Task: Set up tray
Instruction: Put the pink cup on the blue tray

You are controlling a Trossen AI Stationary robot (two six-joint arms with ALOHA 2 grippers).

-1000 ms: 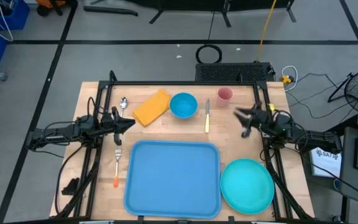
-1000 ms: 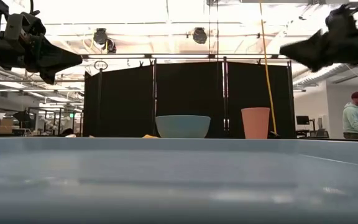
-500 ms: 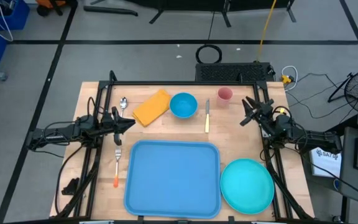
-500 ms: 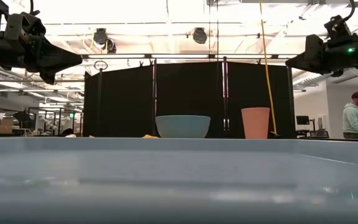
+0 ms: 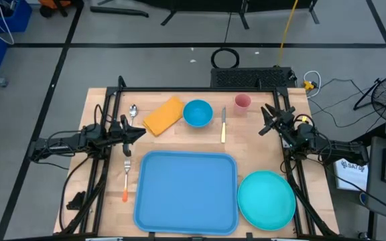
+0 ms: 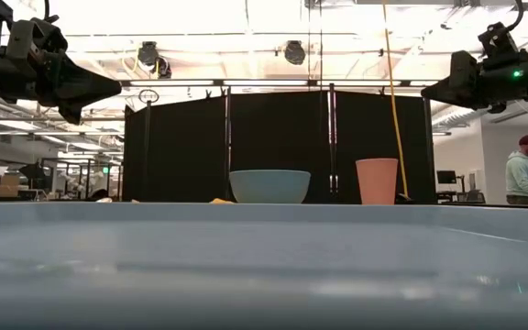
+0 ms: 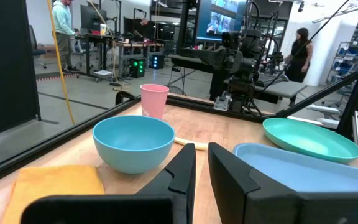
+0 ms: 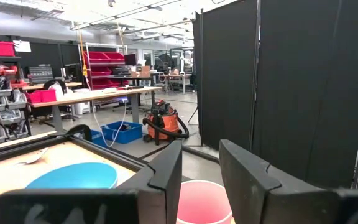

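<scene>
The light-blue tray (image 5: pixel 186 191) lies flat at the table's near middle, and its rim (image 6: pixel 264 213) fills the low view. The teal plate (image 5: pixel 267 199) lies to its right. Along the far side lie a spoon (image 5: pixel 133 111), a yellow napkin (image 5: pixel 163 115), a blue bowl (image 5: pixel 198 113), a knife (image 5: pixel 224 125) and a pink cup (image 5: pixel 242 102). A fork (image 5: pixel 126 179) lies left of the tray. My left gripper (image 5: pixel 141 132) hovers slightly open left of the tray's far corner. My right gripper (image 5: pixel 262 119) hovers open near the cup (image 8: pixel 201 202), holding nothing.
A black frame runs round the table's edges, and black screens stand behind its far edge. Bare wood shows between the tray's far rim and the row of tableware. A person stands far off in the room at the right (image 6: pixel 523 174).
My right gripper has swung toward the table's far edge and turned toward the pink cup, then held still for the last half second. Nothing on the table has moved.
</scene>
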